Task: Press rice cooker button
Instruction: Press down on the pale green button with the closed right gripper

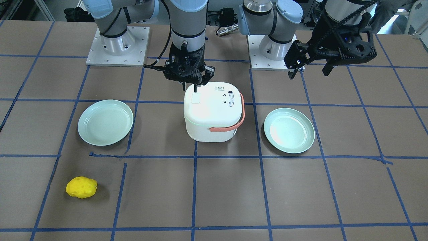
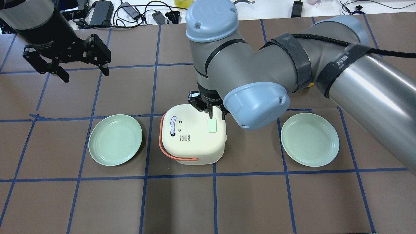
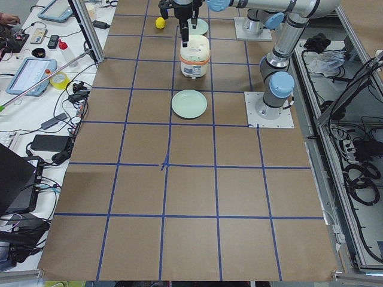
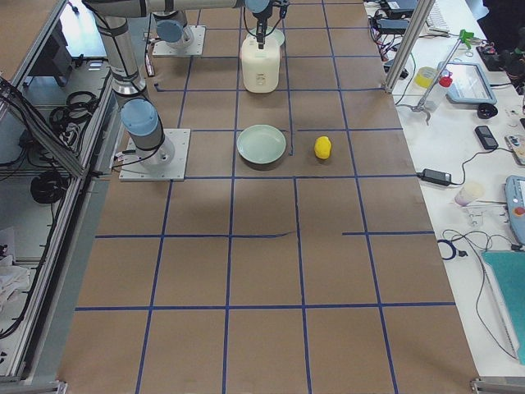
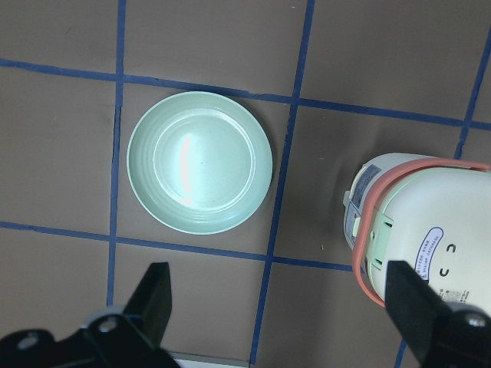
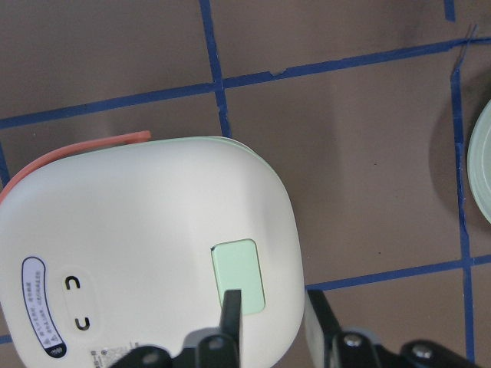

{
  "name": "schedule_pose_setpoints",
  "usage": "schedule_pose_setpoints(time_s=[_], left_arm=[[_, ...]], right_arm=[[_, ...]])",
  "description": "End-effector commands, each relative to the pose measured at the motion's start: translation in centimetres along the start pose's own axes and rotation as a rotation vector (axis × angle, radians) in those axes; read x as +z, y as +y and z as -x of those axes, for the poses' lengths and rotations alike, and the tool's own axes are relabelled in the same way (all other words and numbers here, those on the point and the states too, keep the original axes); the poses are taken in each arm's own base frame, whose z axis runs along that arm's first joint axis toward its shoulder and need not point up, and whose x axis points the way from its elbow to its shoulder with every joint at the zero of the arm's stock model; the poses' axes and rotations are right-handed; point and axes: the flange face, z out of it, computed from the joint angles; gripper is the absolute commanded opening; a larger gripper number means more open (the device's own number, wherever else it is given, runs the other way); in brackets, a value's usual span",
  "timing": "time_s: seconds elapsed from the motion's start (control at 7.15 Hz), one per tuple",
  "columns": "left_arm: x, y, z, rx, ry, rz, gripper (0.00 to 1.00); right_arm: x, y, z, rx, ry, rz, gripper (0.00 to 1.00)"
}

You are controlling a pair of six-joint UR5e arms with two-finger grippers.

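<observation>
Since it fills every view, start w/ the table (image 1: 214,201): brown top, blue tape grid. R arm (image 2: 247,65) reaches in to the ctr, wrist pointing straight down over the cooker (image 2: 191,139). L arm (image 1: 271,23) is off on its own side, its tool held high over bare table.

Cooker: cream-white, rounded, lid shut, orange handle (image 2: 169,156) lying round its L side. It stands at table ctr btw two pale green plates, L plate (image 2: 115,139) and R plate (image 2: 309,139), each near but apart from it.

L gripper (image 2: 84,74): fingers spread wide, nothing btw them. R gripper (image 6: 276,314): fingers part-spread, holding nothing. One finger (image 6: 232,307) is over the button's edge, the other off past the lid's rim.

Yellow lump (image 1: 81,187) sits alone on the R side, well away from the robot.

Button (image 6: 238,276): small pale green pad on the lid top, by the edge on the R arm's side. Can't tell if the fingertip actually touches it.
</observation>
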Motion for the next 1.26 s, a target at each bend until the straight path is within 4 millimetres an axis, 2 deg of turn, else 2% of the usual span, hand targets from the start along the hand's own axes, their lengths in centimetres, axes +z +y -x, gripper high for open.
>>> schedule_pose_setpoints(time_s=[0.0,0.42,0.7,1.12], left_arm=[[0.0,0.0,0.0,0.000,0.000,0.001,1.00],[0.0,0.1,0.0,0.000,0.000,0.000,1.00],[0.0,0.1,0.0,0.000,0.000,0.000,1.00],[-0.1,0.1,0.0,0.000,0.000,0.000,1.00]], right_arm=[[0.3,0.1,0.4,-0.002,-0.001,-0.001,0.25],[1.3,0.1,0.5,-0.010,0.008,0.015,0.21],[2.6,1.1,1.0,-0.024,0.002,0.006,0.21],[2.8,1.1,1.1,-0.027,0.005,0.007,0.21]])
